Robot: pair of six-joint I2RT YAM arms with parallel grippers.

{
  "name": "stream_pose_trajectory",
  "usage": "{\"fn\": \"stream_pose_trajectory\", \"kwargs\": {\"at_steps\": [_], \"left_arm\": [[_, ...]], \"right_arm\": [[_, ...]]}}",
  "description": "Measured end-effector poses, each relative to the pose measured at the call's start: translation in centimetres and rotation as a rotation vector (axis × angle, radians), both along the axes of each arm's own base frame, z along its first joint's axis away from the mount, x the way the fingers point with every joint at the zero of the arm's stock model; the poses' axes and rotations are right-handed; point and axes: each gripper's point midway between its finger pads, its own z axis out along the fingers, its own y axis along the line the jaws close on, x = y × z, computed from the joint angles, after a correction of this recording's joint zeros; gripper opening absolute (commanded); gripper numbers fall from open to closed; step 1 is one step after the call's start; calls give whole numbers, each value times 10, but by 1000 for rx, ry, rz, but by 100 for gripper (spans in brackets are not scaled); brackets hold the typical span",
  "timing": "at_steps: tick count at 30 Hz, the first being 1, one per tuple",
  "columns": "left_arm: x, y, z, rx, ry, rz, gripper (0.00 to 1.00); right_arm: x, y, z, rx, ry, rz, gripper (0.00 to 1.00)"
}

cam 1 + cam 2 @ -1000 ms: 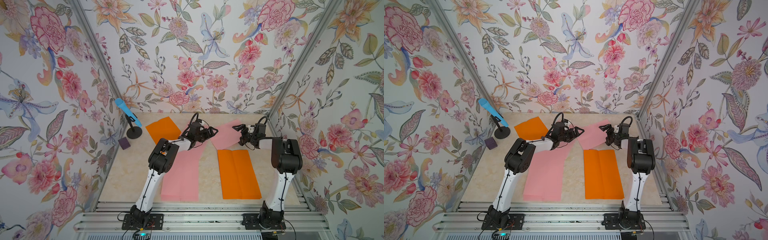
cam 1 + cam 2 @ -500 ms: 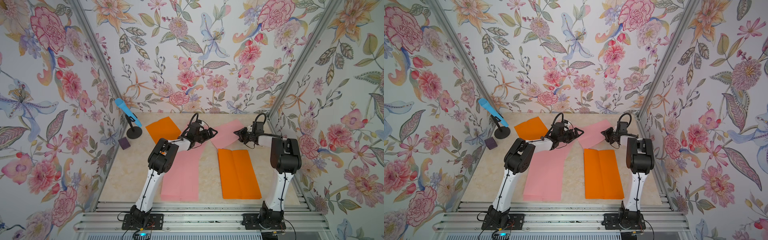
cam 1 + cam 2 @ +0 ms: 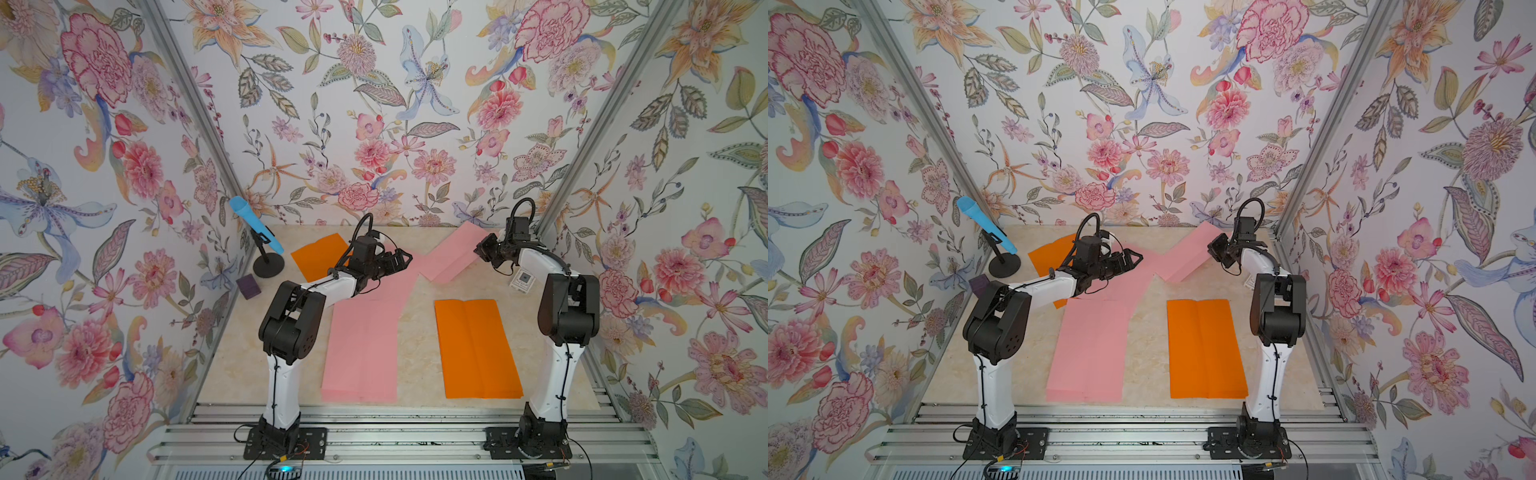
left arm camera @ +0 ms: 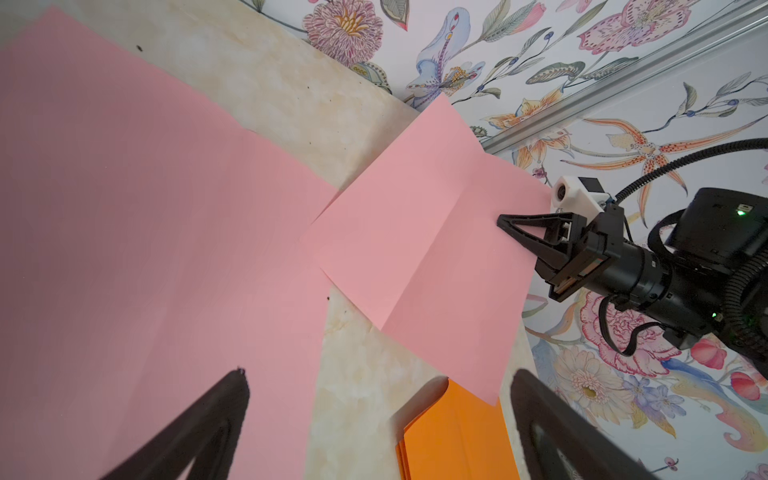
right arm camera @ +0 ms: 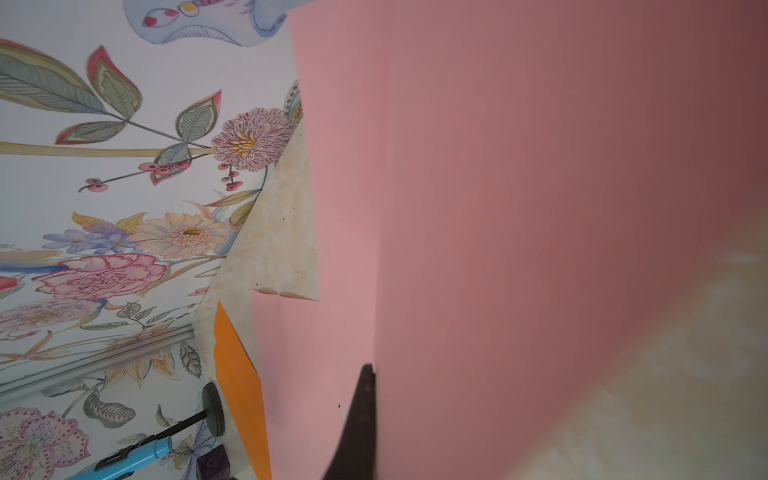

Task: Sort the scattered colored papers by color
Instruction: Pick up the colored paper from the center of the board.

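In both top views the long pink sheet (image 3: pixel 361 353) lay at the lower centre of the table (image 3: pixel 415 332), its long axis running up the frame; the near orange sheet (image 3: pixel 478 349) lay apart to its right, long axis likewise up the frame, creased down the middle; the far pink sheet (image 3: pixel 451 255) sat at the upper right, long axis slanting from lower left to upper right; the left arm hid part of the far orange sheet (image 3: pixel 318 255); the left gripper (image 3: pixel 401 259) hung wide open over pink paper, holding nothing; the right gripper (image 3: pixel 478 249) met the far pink sheet's right edge, its jaws too small to read; in a top view the white card (image 3: pixel 523 281) lay clear, in a top view the right arm covered most of the white card (image 3: pixel 1250 283); the left wrist view alone showed the right gripper (image 4: pixel 503 220) pinched closed on the far pink sheet (image 4: pixel 415 249), and the near orange sheet (image 4: pixel 453 436) as layered, cut off at the bottom; the right wrist view was filled at the right by the far pink sheet (image 5: pixel 540 187), blurred, with one dark finger (image 5: pixel 361 415) against it; at lower left stood a strip of the far orange sheet (image 5: pixel 237 374), the blue microphone (image 5: pixel 137 461) and the purple block (image 5: pixel 214 465), both cut off.
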Motion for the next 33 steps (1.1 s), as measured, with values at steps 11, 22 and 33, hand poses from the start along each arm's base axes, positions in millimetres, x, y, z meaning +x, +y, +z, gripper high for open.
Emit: {"fn": "stream_pose_trajectory", "kwargs": {"at_steps": [11, 22, 33], "left_arm": [[-58, 54, -1, 195, -18, 56, 100], [-105, 155, 53, 276, -137, 288, 100], [-130, 239, 55, 284, -119, 482, 100]], "right_arm": [[2, 67, 55, -136, -78, 182, 0], [-55, 215, 146, -142, -278, 549, 0], [-152, 323, 183, 19, -320, 878, 0]]}}
